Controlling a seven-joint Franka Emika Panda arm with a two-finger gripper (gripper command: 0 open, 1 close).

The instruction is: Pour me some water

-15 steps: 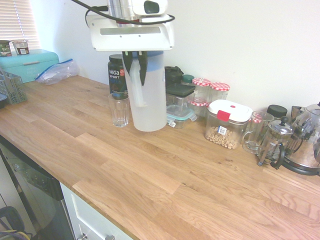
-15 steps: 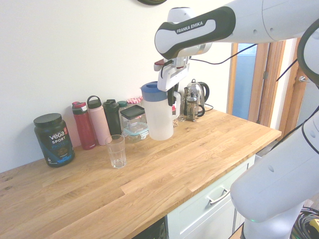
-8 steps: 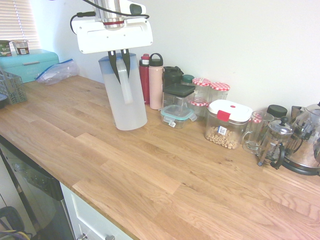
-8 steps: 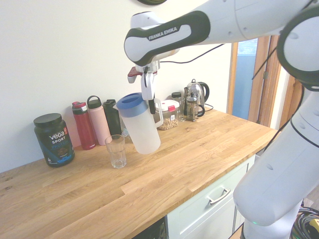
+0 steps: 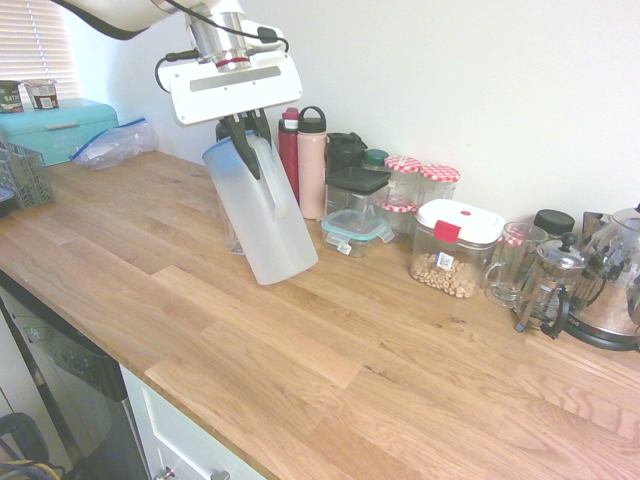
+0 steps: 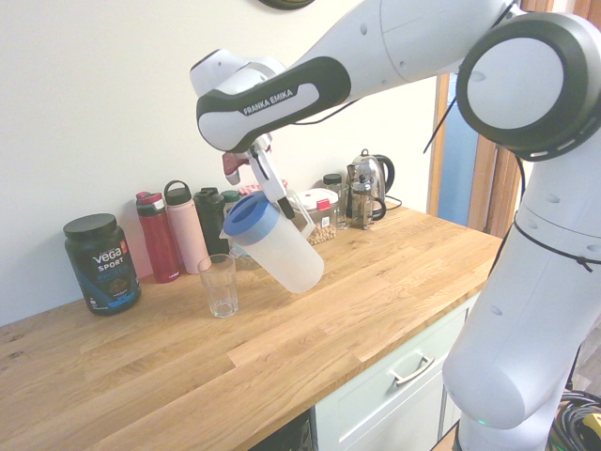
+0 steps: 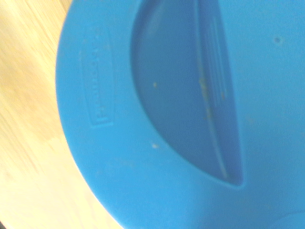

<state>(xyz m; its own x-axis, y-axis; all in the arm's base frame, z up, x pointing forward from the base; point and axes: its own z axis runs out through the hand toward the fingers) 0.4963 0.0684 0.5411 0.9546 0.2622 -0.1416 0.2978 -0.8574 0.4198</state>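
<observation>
Second exterior view: a translucent pitcher (image 6: 282, 246) with a blue lid (image 6: 248, 214) is held above the wooden countertop (image 6: 282, 362) by the gripper (image 6: 274, 193), whose fingers are clamped tight on the handle. The pitcher is tilted, its lidded top leaning toward a clear drinking glass (image 6: 219, 286) that stands upright on the countertop just beside and below the spout end. No water can be made out in the glass.

Along the back edge of the countertop, against the wall, a dark tub (image 6: 101, 263) labelled "vega sport" is seen, then a red bottle (image 6: 157, 236), a pink bottle (image 6: 186, 226) and a dark bottle (image 6: 211, 221). Past the pitcher, toward the far corner, a clear canister (image 6: 320, 215) with a white lid and a kettle (image 6: 373, 184) are seen.

In the first exterior view the glass is almost wholly hidden behind the tilted pitcher (image 5: 262, 215), which is gripped from above by the gripper (image 5: 243, 134). Lidded food containers (image 5: 357, 215), jars with red checked lids (image 5: 420, 183), a French press (image 5: 548, 285) and a glass mug (image 5: 513, 262) are lined along the back edge. A teal bread box (image 5: 62, 128) and a plastic bag (image 5: 115, 143) lie at the far corner.

In the wrist view almost the whole frame is filled by the blue lid (image 7: 190, 114), with a strip of wood (image 7: 28, 143) beside it.
</observation>
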